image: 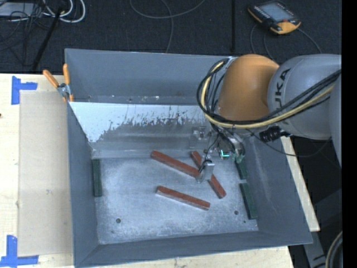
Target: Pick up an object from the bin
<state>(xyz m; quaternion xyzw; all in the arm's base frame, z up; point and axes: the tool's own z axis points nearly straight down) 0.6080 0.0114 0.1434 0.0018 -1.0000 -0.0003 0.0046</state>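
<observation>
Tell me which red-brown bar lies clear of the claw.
The lowest bar, lying alone toward the bin's near wall; the left bar and the steep right bar both meet under the claw.

Red-brown flat bar (172, 163) lies slanted, central in the bin (128, 211).

A robotics lab or test cell, by the look of it. A large grey industrial arm (307, 94) with maker's lettering on its casing, an orange cover (245, 85) and bundled black-and-yellow cables (207, 96) at its wrist, leans over a grey metal bin (139, 82) with a scuffed, scratched back wall. Beyond the bin lies dark carpeted floor (178, 21) strewn with loose leads (72, 4), and on it a handheld control unit (274, 17) with a screen and orange trim
</observation>
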